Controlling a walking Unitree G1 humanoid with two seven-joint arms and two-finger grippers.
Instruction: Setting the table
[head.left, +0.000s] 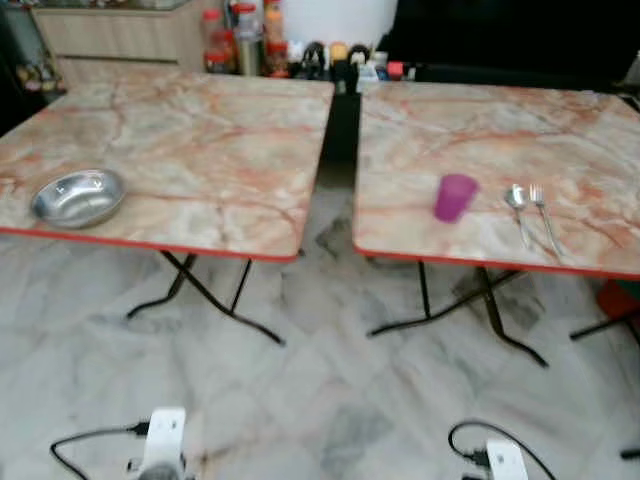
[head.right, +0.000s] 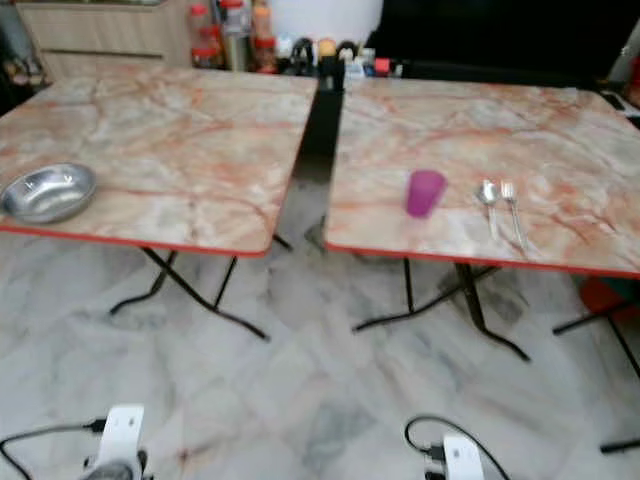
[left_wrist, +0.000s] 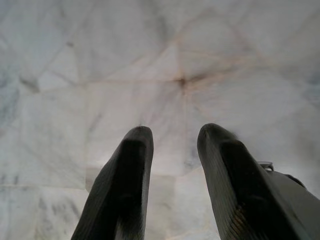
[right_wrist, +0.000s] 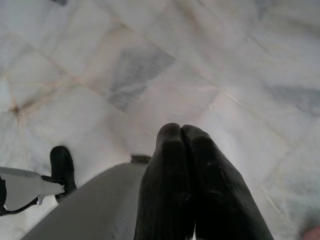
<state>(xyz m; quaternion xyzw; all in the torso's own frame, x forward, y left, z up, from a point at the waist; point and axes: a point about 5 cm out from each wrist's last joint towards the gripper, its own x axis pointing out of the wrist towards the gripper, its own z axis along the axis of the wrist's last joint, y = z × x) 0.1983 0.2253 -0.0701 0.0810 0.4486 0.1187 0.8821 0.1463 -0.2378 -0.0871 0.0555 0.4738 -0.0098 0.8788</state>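
- Steel bowl (head.left: 78, 197): I am seeing it sitting near the left table's (head.left: 200, 130) front edge.
- Purple cup (head.left: 455, 196): standing on the right table (head.left: 560, 140), spoon (head.left: 517, 204) and fork (head.left: 543, 215) lying just beside it.
- Left gripper (left_wrist: 174, 137): hanging over floor (left_wrist: 100, 65), fingers apart.
- Right gripper (right_wrist: 182, 129): hanging idle, fingers pressing together.

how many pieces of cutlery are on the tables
2, both on the right table: a spoon and a fork, lying side by side just right of the purple cup. The left table holds only a metal bowl.
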